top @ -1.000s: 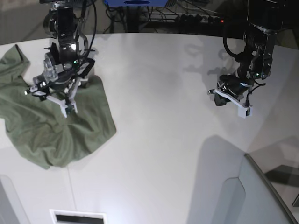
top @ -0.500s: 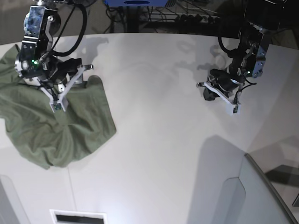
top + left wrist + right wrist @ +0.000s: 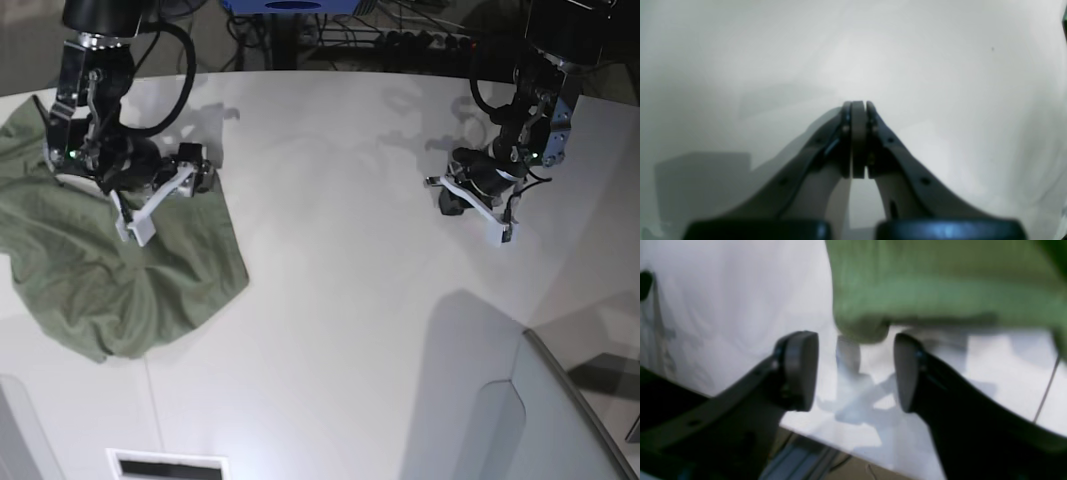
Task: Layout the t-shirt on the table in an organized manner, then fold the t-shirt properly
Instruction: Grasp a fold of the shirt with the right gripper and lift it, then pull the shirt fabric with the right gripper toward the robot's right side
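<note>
Although the olive-green cotton t-shirt (image 3: 110,270) lies on the big white matte table (image 3: 340,300), it is a crumpled heap at one side, so both spreading and folding remain, I judge. Farther back, the right gripper (image 3: 855,370) hangs over its edge with jaws apart, holding nothing, and the left gripper (image 3: 858,140), fully closed and empty, is well apart.

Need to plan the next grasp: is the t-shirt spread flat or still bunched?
Still bunched: the t-shirt lies in a wrinkled heap at the table's edge, sleeves and neckline not laid out.

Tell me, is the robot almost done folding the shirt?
Not nearly. Nothing is done: the t-shirt lies crumpled at the table edge. The right end effector is open beside a shirt edge, gripping nothing. The left end effector is shut over bare table. Spreading and folding remain.
</note>
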You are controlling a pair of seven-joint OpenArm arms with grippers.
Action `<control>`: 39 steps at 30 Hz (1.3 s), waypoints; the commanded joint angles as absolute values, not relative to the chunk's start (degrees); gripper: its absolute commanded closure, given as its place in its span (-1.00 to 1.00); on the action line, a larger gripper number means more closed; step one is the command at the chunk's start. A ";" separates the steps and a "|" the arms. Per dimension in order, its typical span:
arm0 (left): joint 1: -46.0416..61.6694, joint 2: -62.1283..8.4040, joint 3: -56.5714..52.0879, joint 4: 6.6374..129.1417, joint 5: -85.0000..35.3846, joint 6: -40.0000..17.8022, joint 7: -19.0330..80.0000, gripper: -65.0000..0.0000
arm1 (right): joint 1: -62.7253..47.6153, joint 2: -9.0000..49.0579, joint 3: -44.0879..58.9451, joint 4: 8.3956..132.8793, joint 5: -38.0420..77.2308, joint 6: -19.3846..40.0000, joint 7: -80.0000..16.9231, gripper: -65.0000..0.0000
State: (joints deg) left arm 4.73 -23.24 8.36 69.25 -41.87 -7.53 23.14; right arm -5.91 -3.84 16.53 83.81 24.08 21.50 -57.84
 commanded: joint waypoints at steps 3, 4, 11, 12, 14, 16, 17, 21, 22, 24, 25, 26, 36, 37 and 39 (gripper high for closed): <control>3.30 -24.13 8.13 69.85 -42.15 -7.78 22.11 1.00 | -2.68 -3.03 16.57 80.04 25.01 21.85 -57.10 -0.13; 3.30 -24.13 8.13 69.85 -42.15 -7.78 22.11 1.00 | -2.07 -2.86 16.48 78.55 25.19 21.85 -56.48 -0.13; 3.12 -24.13 8.31 69.85 -42.15 -7.78 22.11 1.00 | -1.01 -3.03 16.40 77.85 25.98 21.93 -58.24 0.98; 3.03 -24.13 8.66 69.85 -42.15 -7.78 22.11 1.00 | -0.66 -3.12 16.40 78.55 27.03 21.93 -59.82 1.00; 2.95 -23.96 8.66 69.93 -42.15 -7.78 22.11 1.00 | 0.22 -3.21 16.40 79.78 30.02 21.49 -62.90 0.94; 2.86 -23.69 8.66 70.11 -42.15 -7.78 22.11 1.00 | 2.15 -3.91 16.57 79.96 33.27 21.23 -65.54 0.99; 2.86 -23.60 8.66 70.37 -42.15 -7.78 22.11 1.00 | 3.47 -4.09 16.66 79.87 34.07 20.62 -66.59 0.99; 2.51 -23.60 8.66 70.46 -42.15 -7.78 22.11 1.00 | 8.92 -6.02 16.84 77.58 37.23 13.14 -68.18 0.99; 2.24 -23.60 8.75 70.46 -42.15 -7.78 22.20 1.00 | 10.51 -6.29 16.84 75.65 39.16 11.56 -67.82 0.99; 2.07 -23.69 8.75 69.93 -42.15 -7.78 22.20 1.00 | 14.11 -6.37 16.84 69.49 44.35 8.75 -67.65 0.99; 2.07 -23.78 8.75 69.93 -42.15 -7.78 22.20 1.00 | 15.69 -6.37 16.84 66.07 46.81 7.69 -66.86 0.99; 2.07 -23.87 8.75 70.02 -42.15 -7.78 22.20 1.00 | 16.92 -6.37 16.84 62.55 49.45 6.64 -65.45 0.99; 1.71 -23.78 8.75 69.93 -42.15 -7.78 22.20 1.00 | 24.66 -6.37 15.25 45.41 54.99 2.07 -56.48 0.08; 1.71 -23.78 8.75 69.93 -42.15 -7.78 22.20 1.00 | 25.01 -6.29 13.93 46.55 54.99 2.07 -56.75 -0.14; 1.63 -23.69 8.75 69.93 -42.15 -7.78 22.20 1.00 | 25.19 -5.93 10.59 50.51 54.99 2.42 -57.27 -0.22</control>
